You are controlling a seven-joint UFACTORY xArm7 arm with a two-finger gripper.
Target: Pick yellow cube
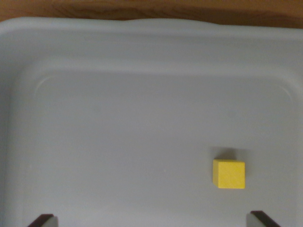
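A small yellow cube (229, 174) lies flat on the floor of a pale grey bin (142, 47), toward the wrist view's lower right. Two dark fingertips (41, 220) of my gripper (151, 221) poke in at the bottom edge, one at the lower left and one at the lower right. They stand far apart with nothing between them, so the gripper is open. The cube sits just above and inside the right fingertip, apart from it.
The bin's rounded walls rise along the top, left and right of the view. A strip of brown wooden surface (165, 9) shows beyond the bin's far rim. The bin floor holds only the cube.
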